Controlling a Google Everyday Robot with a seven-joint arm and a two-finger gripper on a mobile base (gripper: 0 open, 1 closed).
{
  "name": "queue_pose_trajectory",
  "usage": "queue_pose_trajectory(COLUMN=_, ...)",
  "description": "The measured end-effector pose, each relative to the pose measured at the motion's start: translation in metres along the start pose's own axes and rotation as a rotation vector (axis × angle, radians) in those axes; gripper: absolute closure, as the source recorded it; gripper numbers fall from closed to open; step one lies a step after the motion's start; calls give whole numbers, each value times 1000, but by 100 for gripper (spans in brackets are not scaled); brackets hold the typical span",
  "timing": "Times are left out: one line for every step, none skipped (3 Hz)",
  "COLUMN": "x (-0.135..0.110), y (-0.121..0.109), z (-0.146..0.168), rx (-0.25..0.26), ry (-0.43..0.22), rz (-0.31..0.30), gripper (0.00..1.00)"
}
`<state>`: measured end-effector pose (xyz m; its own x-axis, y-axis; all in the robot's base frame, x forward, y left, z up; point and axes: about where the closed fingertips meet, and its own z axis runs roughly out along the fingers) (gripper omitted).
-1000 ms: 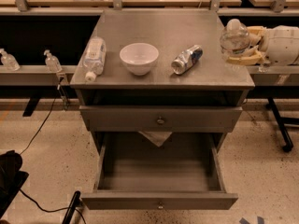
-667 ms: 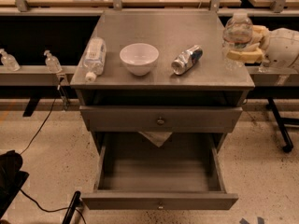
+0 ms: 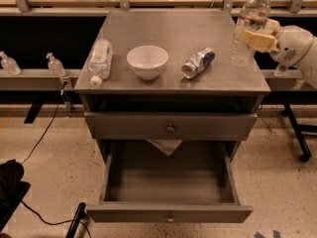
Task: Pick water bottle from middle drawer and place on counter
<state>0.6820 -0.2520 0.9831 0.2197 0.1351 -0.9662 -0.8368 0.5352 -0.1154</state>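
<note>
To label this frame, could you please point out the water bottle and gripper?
water bottle [image 3: 255,9]: camera view, clear shoulder below the cap.
gripper [image 3: 251,36]: camera view, midpoint of its clasp on the bottle, over the counter [image 3: 168,31], far right.

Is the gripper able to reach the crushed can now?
Probably not yet: the gripper, at the right edge of the counter, is shut on the water bottle. Otherwise its way to the can looks free.

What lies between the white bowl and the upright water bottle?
Camera view: only the crushed can, on its side. The gripper holds the water bottle at the right edge of the counter.
</note>
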Motion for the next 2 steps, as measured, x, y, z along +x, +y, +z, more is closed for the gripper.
queue_pose_trajectory(x=13, y=-5, z=-4, rx=49, ry=32, rz=136, gripper=100)
queue_pose_trajectory(x=31, y=0, z=-19, rx=100, ry=48, rz=208, gripper=100)
